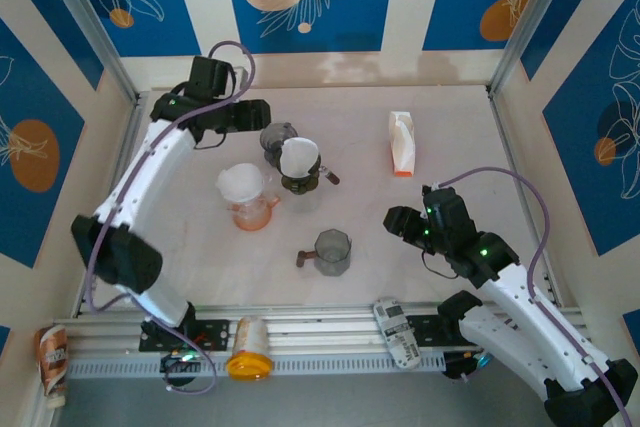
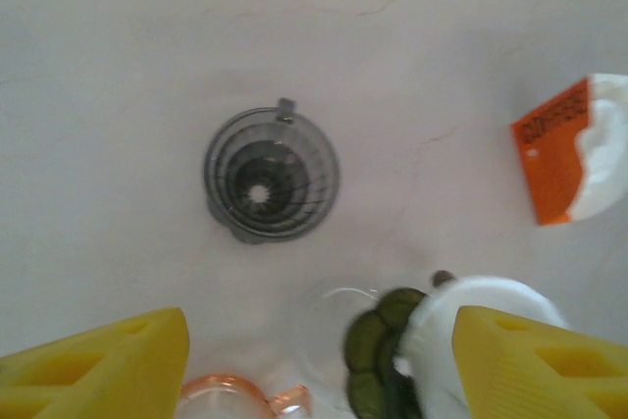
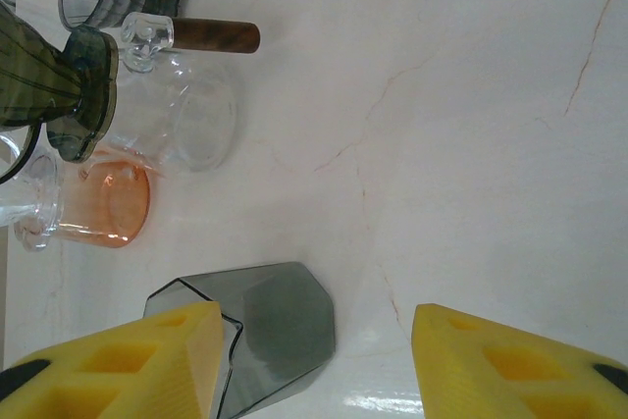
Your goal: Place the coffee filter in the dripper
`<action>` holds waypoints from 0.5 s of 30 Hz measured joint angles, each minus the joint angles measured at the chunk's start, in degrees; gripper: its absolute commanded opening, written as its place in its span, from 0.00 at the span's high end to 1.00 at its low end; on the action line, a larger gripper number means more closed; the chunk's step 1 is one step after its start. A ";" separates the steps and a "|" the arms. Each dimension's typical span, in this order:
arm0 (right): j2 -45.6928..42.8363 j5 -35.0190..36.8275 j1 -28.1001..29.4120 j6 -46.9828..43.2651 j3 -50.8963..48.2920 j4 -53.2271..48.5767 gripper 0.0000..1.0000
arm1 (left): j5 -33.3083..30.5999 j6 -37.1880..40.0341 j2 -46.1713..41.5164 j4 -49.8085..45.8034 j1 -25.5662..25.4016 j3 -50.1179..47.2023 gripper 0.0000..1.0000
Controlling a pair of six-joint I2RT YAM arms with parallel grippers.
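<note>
Yellow fingers [image 2: 98,365] of the left gripper [image 2: 321,336] stand wide apart over the tabletop [image 2: 118,95], the white coffee filter [image 2: 437,340] seated in the dark green dripper [image 2: 378,352] just beside a grey dripper [image 2: 272,176], while those of the right gripper [image 3: 317,326], also apart, hover by a grey cup [image 3: 280,331].

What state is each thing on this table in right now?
Left pincer: open, empty.
Right pincer: open, empty.
Grey dripper: upright, empty.
Green dripper: white filter inside.
Orange dripper: second filter inside.
Grey cup: upright, empty.
</note>
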 measured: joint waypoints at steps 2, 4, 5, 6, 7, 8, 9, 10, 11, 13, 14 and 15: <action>0.00 -0.09 -0.22 0.00 0.00 0.00 0.46 | 1.55 1.38 4.55 -0.59 2.25 2.23 0.27; 0.04 -0.09 -0.44 -0.02 0.00 0.00 0.46 | 2.71 2.54 8.55 -0.59 4.04 4.17 0.28; 0.09 -0.09 -0.59 -0.17 0.00 0.00 0.46 | 3.30 3.21 10.38 -0.55 4.81 4.96 0.30; 0.11 -0.11 -0.72 -0.28 0.00 0.00 0.45 | 3.89 3.67 11.91 -0.48 5.44 5.51 0.31; 0.13 -0.11 -0.90 -0.46 0.00 -0.02 0.45 | 4.52 4.31 13.46 -0.44 6.05 5.90 0.32; 0.11 -0.11 -1.07 -0.66 0.00 -0.02 0.45 | 5.18 4.79 14.80 -0.42 6.51 6.27 0.32; 0.13 -0.15 -1.25 -0.76 0.00 -0.02 0.45 | 5.68 4.98 15.89 -0.28 6.80 6.49 0.33; 0.15 -0.28 -1.51 -0.87 0.00 -0.02 0.45 | 6.25 5.53 17.31 -0.42 7.06 6.99 0.33; 0.17 -0.33 -1.81 -0.90 0.00 -0.02 0.45 | 6.71 5.97 18.60 -0.42 7.17 7.58 0.33; 0.52 -0.66 -2.62 -1.25 0.09 0.00 0.45 | 7.50 6.78 21.35 -0.46 7.17 9.18 0.34; 0.96 -0.87 -3.13 -1.40 0.22 0.02 0.45 | 7.80 7.23 22.71 -0.44 7.17 9.99 0.33; 1.29 -1.09 -3.56 -1.53 0.31 0.04 0.45 | 8.11 7.48 23.69 -0.31 7.17 10.47 0.31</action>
